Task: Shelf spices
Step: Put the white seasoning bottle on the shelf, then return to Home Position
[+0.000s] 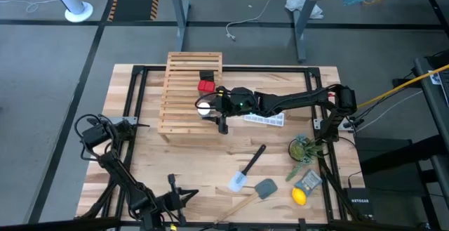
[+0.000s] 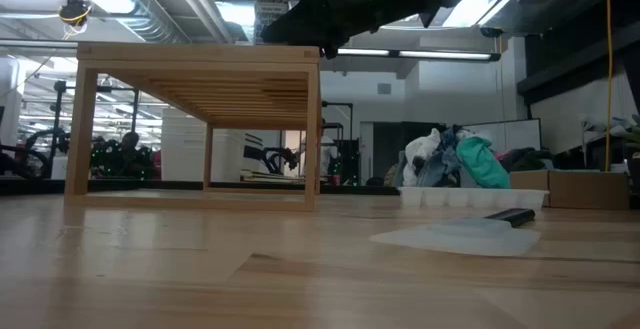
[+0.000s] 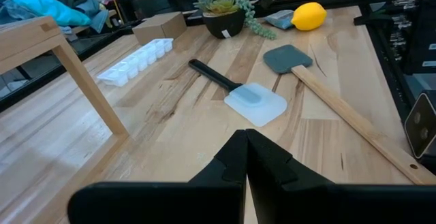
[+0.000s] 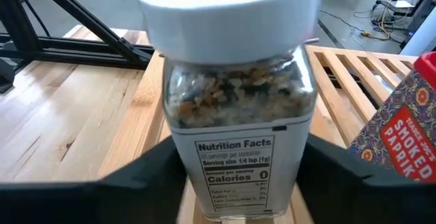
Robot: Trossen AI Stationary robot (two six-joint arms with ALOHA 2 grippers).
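The wooden slatted shelf (image 1: 188, 90) (image 2: 195, 77) stands on its legs at the table's far middle. The red box (image 1: 205, 86) (image 4: 402, 132) and the black container (image 1: 206, 76) stand on its top near the right edge. My right gripper (image 1: 205, 108) (image 4: 235, 183) reaches in from the table's right over the shelf top, opening around the clear jar with the white lid (image 1: 203, 107) (image 2: 272, 7) (image 4: 235, 108). My left gripper (image 1: 172, 184) (image 3: 245, 157) waits at the near edge, shut and empty. My right gripper is letting go of the clear jar at the lower part of its body (image 4: 235, 173), between the two fingers (image 4: 139, 176), one on each side. It comes in roughly level from the table's right. The jar is upright, its base at the shelf top; whether it rests there I cannot tell.
A white ice-cube tray (image 1: 265, 119) lies just right of the shelf, under my right arm. Nearer lie a black-handled clear spatula (image 1: 247, 169), a grey spatula with a wooden handle (image 1: 261, 189), a lemon (image 1: 299, 196) and a potted plant (image 1: 302, 148).
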